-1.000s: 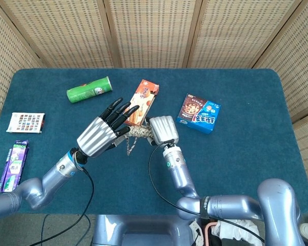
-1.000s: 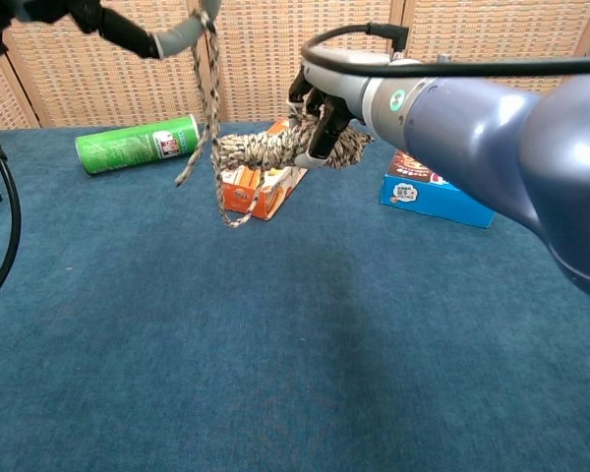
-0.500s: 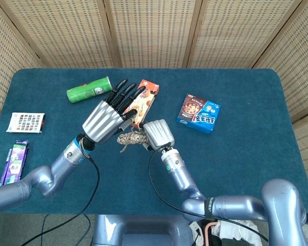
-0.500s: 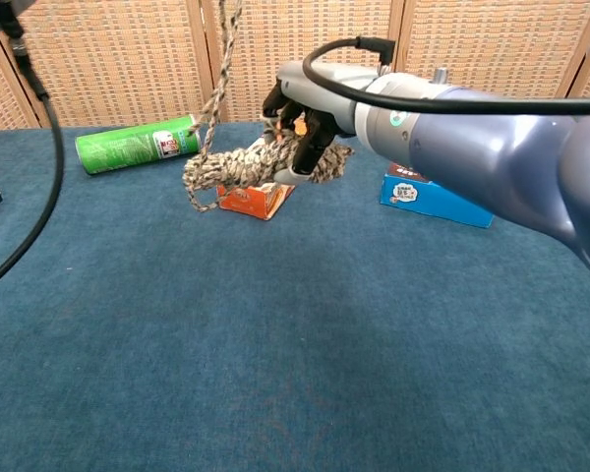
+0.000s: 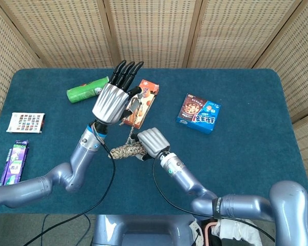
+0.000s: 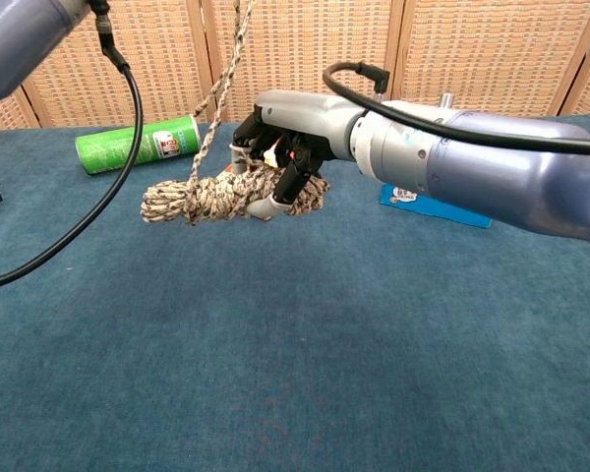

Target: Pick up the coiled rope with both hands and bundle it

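Note:
My right hand (image 5: 150, 142) grips the coiled rope (image 5: 124, 151), a speckled beige bundle held level above the blue table. The chest view shows that right hand (image 6: 280, 162) wrapped around the right half of the coiled rope (image 6: 221, 197), whose left end sticks out free. One strand (image 6: 221, 74) runs taut from the bundle up past the top of the chest view. In the head view it reaches my left hand (image 5: 113, 100), raised over the bundle with fingers stretched away from me. The thumb side pinches the strand; the pinch itself is mostly hidden behind the hand.
A green can (image 5: 90, 88) lies at the back left, with an orange box (image 5: 143, 97) just to the right of my left hand. A blue snack box (image 5: 198, 113) sits to the right. A card packet (image 5: 25, 122) and a purple packet (image 5: 13, 159) lie near the table's left edge.
My left hand has risen and moved farther back, drawing the strand taut. My right hand has carried the bundle nearer to me and to the left, clear of the orange box.

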### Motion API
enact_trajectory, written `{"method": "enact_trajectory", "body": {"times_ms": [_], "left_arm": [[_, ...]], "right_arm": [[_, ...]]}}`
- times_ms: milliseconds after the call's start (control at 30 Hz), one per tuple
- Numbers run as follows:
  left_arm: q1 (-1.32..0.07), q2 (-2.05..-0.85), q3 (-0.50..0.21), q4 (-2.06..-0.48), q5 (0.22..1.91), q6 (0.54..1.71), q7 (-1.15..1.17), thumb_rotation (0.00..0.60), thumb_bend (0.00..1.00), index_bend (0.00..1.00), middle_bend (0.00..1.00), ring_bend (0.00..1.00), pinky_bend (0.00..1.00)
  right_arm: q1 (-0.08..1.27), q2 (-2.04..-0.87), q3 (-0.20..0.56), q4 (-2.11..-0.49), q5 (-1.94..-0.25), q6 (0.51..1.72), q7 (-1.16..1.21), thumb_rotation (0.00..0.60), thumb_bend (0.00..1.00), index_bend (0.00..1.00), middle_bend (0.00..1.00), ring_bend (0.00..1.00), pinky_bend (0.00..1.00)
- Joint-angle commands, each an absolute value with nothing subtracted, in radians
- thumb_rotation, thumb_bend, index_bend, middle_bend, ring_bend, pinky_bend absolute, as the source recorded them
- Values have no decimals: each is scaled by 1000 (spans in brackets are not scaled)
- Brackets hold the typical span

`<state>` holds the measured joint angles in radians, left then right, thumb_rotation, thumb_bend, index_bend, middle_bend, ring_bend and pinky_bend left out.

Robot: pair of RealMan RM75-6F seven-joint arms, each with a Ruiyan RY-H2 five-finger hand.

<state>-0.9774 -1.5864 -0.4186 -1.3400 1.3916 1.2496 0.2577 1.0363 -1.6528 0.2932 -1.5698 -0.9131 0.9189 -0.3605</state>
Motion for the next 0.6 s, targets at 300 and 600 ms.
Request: {"method": "enact_trajectory", "body": {"times_ms": [300,600], "left_arm": [[-996,-1656,-424,-1178,1296,1201,246,600,611,846,0,0,0],[-952,-1694,-414,-1055,1224,1166,92,600,611,846,0,0,0]], "right_arm": [[984,-1580,322,-1599,-1020,793,-54,600,801,701,743,617,644],[955,-1538,376,-1644,-1007,726,149,600,801,701,743,617,643]]}}
